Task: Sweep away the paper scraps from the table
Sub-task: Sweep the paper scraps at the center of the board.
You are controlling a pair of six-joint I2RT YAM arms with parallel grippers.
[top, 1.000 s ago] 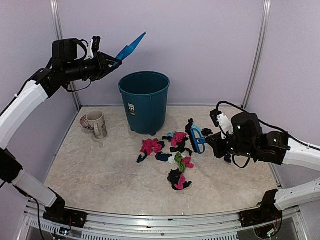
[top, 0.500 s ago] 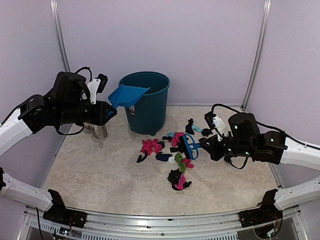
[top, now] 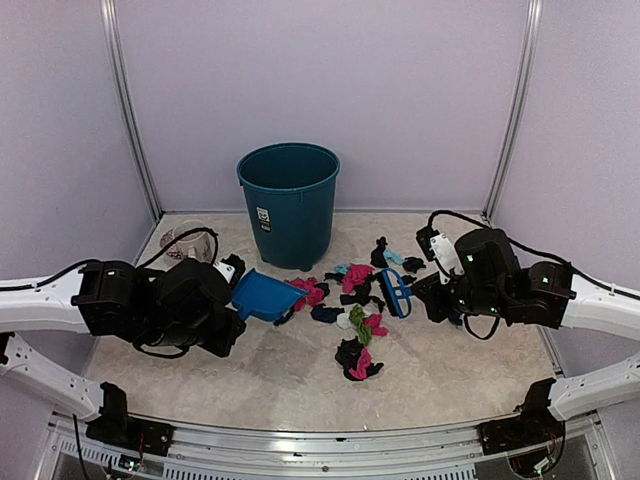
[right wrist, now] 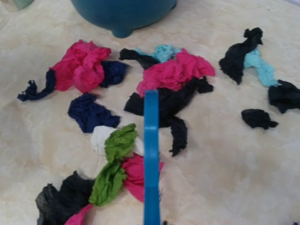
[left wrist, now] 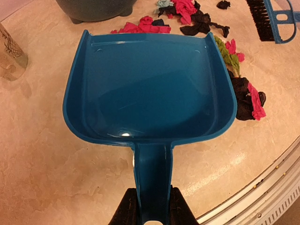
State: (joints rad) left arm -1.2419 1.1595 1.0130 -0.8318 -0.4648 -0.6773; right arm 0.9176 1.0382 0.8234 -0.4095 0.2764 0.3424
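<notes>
Pale lilac walls [top: 400, 90] close in a beige marbled table [top: 450, 370] with a metal rail along its near edge. A teal bin [top: 289, 205] stands upright toward the back, near the middle, and a mug [top: 183, 240] sits to its left, partly hidden behind a cable. The scraps [top: 352, 310] lie on the table in front of the bin and a little to its right, in a loose pile of pink, black, dark blue, teal, green and white bits. A few black and teal ones lie apart at the far right of the pile. None show inside the dustpan. The left gripper [left wrist: 152, 208] is clamped on the handle of the blue dustpan [top: 262, 296], one finger pressed against each side. The pan is held low, its open lip facing the pile and just beside the pink scrap at the pile's left end. Whether the lip touches the table cannot be told. The right gripper [top: 420, 290] is closed on the handle of the blue brush [top: 396, 292], which stands at the right side of the pile with its black bristles at the far end. In the right wrist view the handle rises edge-on from the bottom, over the green and pink bits. The pile lies between dustpan and brush.
</notes>
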